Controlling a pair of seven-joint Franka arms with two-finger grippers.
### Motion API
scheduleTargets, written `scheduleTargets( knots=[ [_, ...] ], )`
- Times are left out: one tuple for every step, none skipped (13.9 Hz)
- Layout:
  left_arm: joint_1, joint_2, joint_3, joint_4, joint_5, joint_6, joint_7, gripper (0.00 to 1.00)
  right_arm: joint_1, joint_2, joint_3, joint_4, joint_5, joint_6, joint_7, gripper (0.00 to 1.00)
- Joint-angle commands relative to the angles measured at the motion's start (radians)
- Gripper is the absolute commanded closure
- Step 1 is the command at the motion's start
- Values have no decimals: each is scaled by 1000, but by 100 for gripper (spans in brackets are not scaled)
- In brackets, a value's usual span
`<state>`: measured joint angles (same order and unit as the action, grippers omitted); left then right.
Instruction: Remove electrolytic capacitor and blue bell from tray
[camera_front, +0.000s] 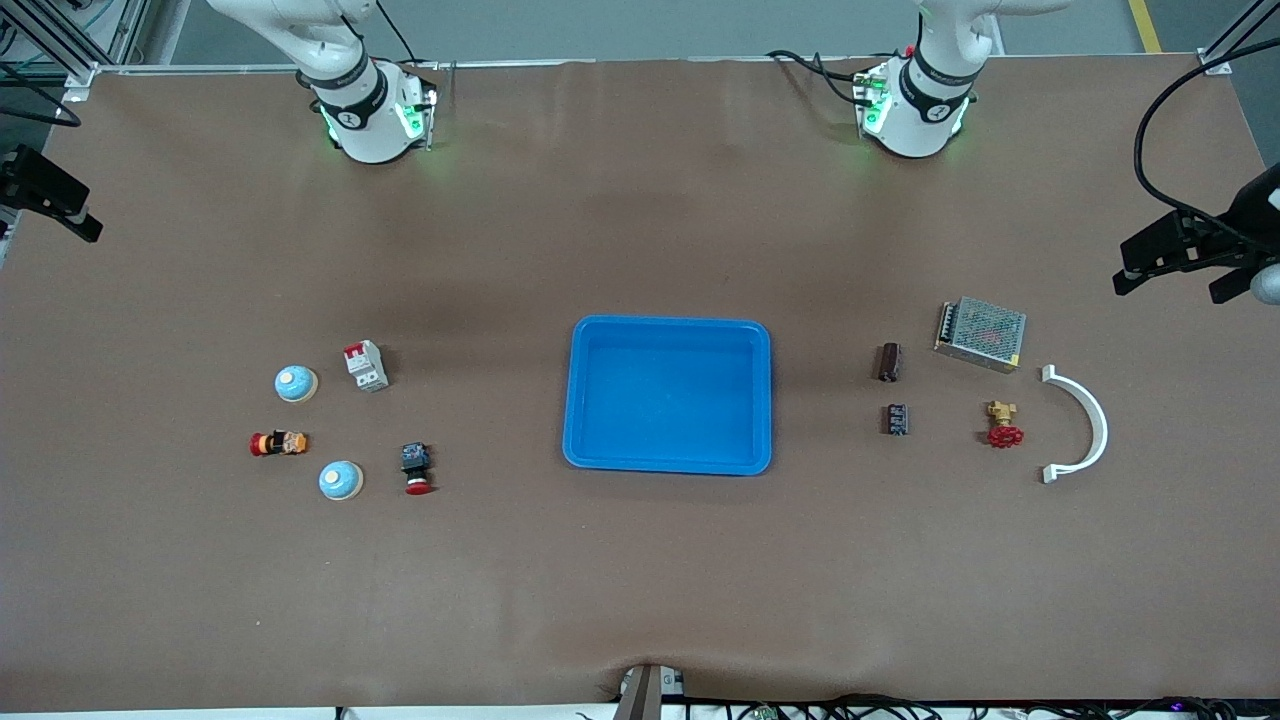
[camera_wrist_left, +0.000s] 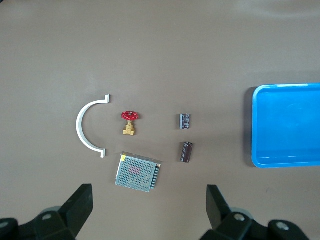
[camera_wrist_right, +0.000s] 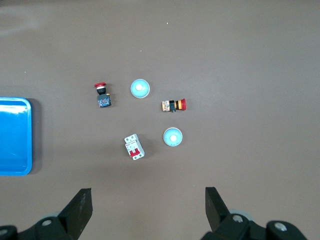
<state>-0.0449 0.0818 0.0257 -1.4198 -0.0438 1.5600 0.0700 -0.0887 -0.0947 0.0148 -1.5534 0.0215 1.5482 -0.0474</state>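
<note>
Already the bright blue shallow plastic tray (camera_front: 668, 330) sits bare at mid-bench. Two dark cylindrical electrolytic capacitors (camera_front: 889, 361) lie toward the left arm's end, two pale blue domed bells (camera_front: 296, 383) toward the right arm's end, all on the bench. The left tool (camera_wrist_left: 150, 200) hangs high over the capacitors' group with fingers spread wide; the right tool (camera_wrist_right: 148, 200), likewise apart, hangs over the bells' group. Both arms wait. A capacitor looks light, stiff and prone to roll: pinch across its body. A bell's smooth dome likely slips, so grip low at the rim.
</note>
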Motion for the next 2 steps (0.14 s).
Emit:
scheduleTargets(
  knots=[
    [16,-13,7,-4,7,5,17,0,-5,9,4,19,-2,-8,-9,0],
    [16,-13,7,-4,8,6,17,0,-5,9,4,19,-2,-8,-9,0]
  ],
)
